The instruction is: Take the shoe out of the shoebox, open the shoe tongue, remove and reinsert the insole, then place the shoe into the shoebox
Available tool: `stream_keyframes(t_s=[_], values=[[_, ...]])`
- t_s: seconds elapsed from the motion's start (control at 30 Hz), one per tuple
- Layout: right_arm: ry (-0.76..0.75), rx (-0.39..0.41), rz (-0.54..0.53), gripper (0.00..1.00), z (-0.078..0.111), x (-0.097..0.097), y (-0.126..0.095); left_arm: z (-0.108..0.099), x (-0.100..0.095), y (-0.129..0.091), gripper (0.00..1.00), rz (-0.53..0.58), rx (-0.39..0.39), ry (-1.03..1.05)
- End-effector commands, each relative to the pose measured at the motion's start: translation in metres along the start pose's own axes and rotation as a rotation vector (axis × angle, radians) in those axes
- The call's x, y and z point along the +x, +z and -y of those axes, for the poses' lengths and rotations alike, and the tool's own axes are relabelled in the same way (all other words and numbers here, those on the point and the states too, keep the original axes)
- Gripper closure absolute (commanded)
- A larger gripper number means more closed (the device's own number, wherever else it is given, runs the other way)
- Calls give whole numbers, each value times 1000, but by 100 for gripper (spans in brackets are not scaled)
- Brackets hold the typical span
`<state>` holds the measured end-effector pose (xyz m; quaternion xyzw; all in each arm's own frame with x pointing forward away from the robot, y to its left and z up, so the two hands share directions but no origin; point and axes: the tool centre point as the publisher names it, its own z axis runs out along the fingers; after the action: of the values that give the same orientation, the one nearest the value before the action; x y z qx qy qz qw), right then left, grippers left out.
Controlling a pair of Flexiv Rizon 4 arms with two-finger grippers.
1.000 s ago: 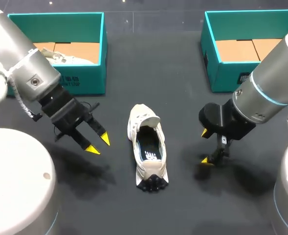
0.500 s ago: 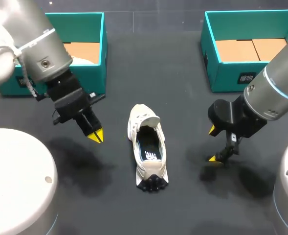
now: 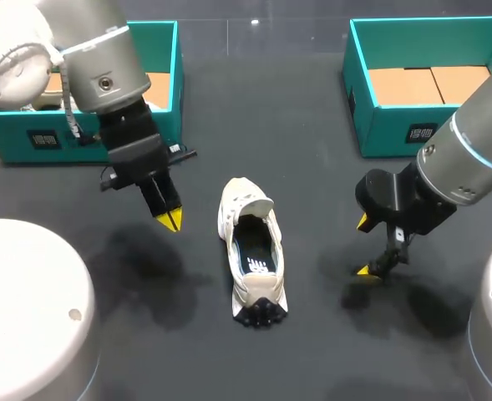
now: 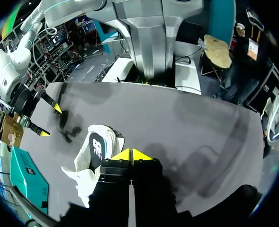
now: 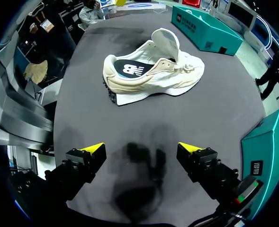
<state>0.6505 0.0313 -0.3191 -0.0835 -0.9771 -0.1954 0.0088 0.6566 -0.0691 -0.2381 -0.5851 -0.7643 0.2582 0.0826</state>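
The left pincer [image 3: 169, 220] hangs over the desk [image 3: 312, 167] with its two yellow tips pressed together and nothing between them; its own wrist view shows the tips [image 4: 130, 154] meeting in one point just beside the shoe [image 4: 94, 158]. The right pincer [image 3: 363, 247] is spread wide and holds nothing, its fingers [image 5: 93, 150] well apart above bare desk, with the shoe [image 5: 153, 68] ahead of it and untouched. The shoe [image 3: 252, 251] stands upright on its sole on the desk between the two pincers, outside both boxes. Its long axis runs from the robot's side toward the far side, with the black-lugged heel nearest the robot and the toe toward the boxes. Its tongue [image 3: 248, 197] is folded up and forward, leaving the mouth open. The dark insole [image 3: 256, 255] lies inside and carries a white logo [image 3: 260, 266]. At the far left stands a teal shoebox [image 3: 176, 92], partly behind the left arm, and at the far right a second shoebox [image 3: 388, 129] with a brown cardboard floor. Each has a small dark label [image 3: 421, 134] on its front wall, its print too small to make out.
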Motion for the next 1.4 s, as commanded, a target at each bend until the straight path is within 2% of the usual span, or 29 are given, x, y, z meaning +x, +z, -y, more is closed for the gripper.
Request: stream_keyframes(t_s=[0.03,0.37,0.67,0.83,1.07,1.1,1.4], values=[[0,0,3,0,1,2,0,-1,-12,3,100,-106,-18,88],[0,0,3,0,1,2,0,3,-38,12,100,-206,-38,226],[0,0,3,0,1,2,0,3,-38,12,100,-206,-38,226],[0,0,3,0,1,2,0,5,-51,36,100,-237,-58,276],[0,0,3,0,1,2,0,-3,-71,64,100,-260,-74,275],[0,0,3,0,1,2,0,-4,-72,67,100,-262,-54,278],[0,0,3,0,1,2,0,-14,-82,85,100,-265,-72,268]])
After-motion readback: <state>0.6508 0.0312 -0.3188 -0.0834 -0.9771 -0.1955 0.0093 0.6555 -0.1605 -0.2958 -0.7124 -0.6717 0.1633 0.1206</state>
